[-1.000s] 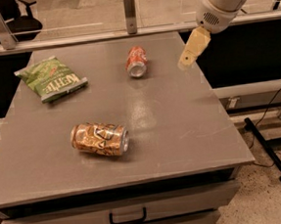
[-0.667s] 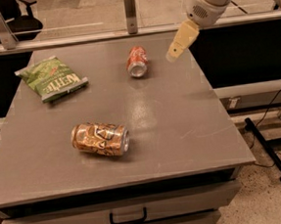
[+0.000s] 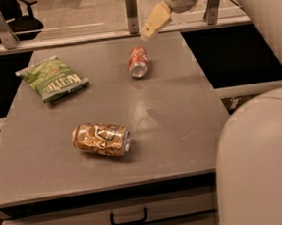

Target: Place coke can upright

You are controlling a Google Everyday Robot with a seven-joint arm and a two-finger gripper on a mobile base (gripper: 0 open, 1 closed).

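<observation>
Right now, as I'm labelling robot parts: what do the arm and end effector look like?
The tan, wedge-shaped end effector, above the grey table's far edge, tapers to a blunt tip. The arm is smooth, rounded white shells; no cables or markings visible.

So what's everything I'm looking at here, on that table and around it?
coke can: 1, red with silver ends, lying on its side at the far middle of the table
bigger can: 1, gold-brown patterned, lying on its side, front left of centre
chip bag: 1, green, lying flat at the far left
table: 1, grey, under all three things
drawers: 2, grey with dark handles, below the table's front edge
posts: 3, grey, standing along the table's far edge
gripper: 1, pale tan, in the air over the table's far edge, up and right of the coke can, not touching it
arm: 1, white, filling the right side and reaching in from the top right
</observation>
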